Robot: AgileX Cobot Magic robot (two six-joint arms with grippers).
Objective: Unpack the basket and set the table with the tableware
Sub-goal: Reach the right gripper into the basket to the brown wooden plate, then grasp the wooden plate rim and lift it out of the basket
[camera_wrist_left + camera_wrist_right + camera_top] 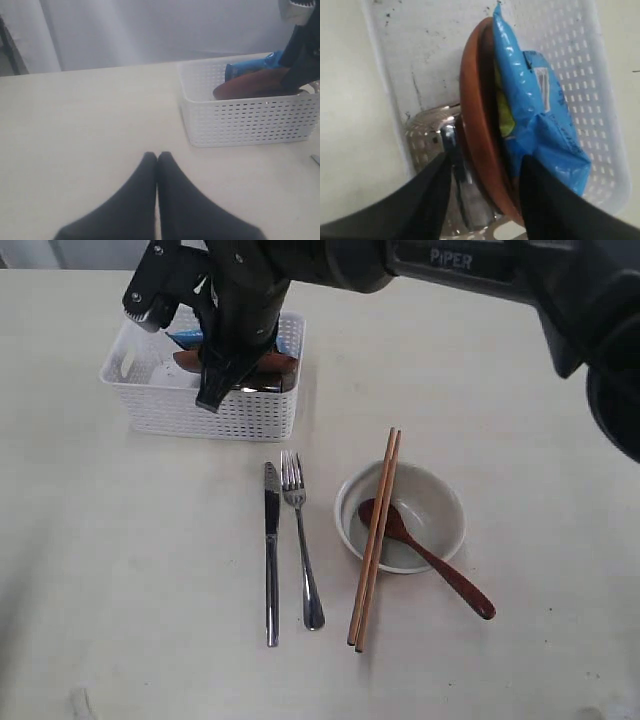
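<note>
This looks like a robotics lab or test room, not a home or a kitchen. A big black robot arm (450, 257) with "PIPER" lettered in white on its casing reaches over the table (120, 570), and that is the plainest sign. The tabletop is a broad, pale cream work surface with faint stains. Behind it hangs a plain white curtain (150, 30), like a backdrop. On the table sit only a white plastic basket (230, 415) and a tidy single place setting: knife (271, 560), fork (303, 550), bowl (430, 510), chopsticks (375, 540) and spoon (440, 565), arranged like props.
</note>
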